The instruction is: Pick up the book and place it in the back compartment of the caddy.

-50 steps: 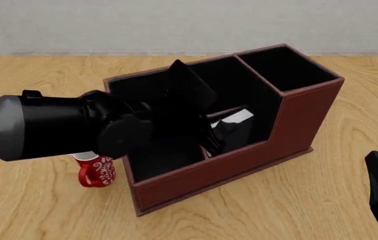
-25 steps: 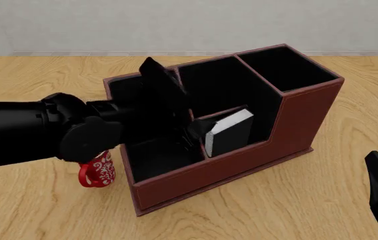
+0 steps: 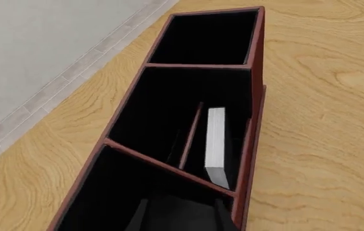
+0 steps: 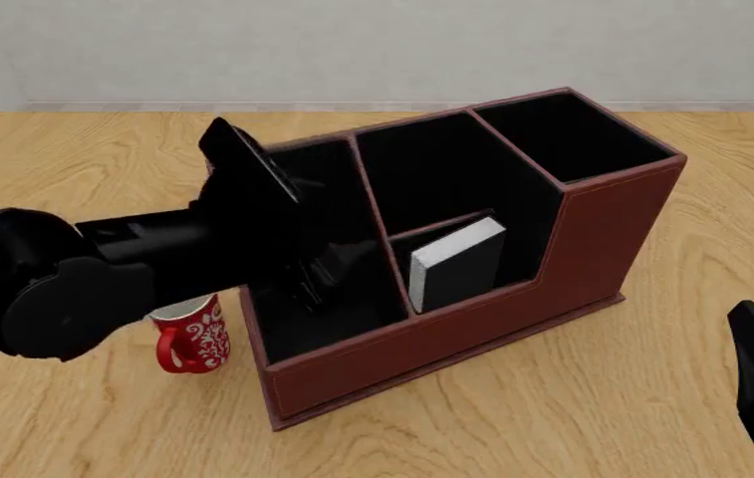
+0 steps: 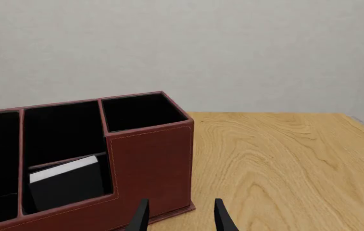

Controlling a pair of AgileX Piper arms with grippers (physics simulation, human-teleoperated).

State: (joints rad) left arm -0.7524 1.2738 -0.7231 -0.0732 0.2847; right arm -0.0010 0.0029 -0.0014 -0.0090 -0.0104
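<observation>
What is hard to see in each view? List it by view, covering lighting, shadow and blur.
Front view: even, flat light, no blur; the left gripper is black against the caddy's black lining, so its fingers barely separate.
Left wrist view: sharp; the cells are near pure black, only the book's white pages stand out.
Right wrist view: crisp, no glare; the right gripper's fingers are cut by the frame's edge.

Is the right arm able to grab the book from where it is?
Probably yes. The book stands in a low-walled cell of the caddy, open from above, and the right pincer sits open off to the right, though with the caddy's tall end compartment between them.
</observation>
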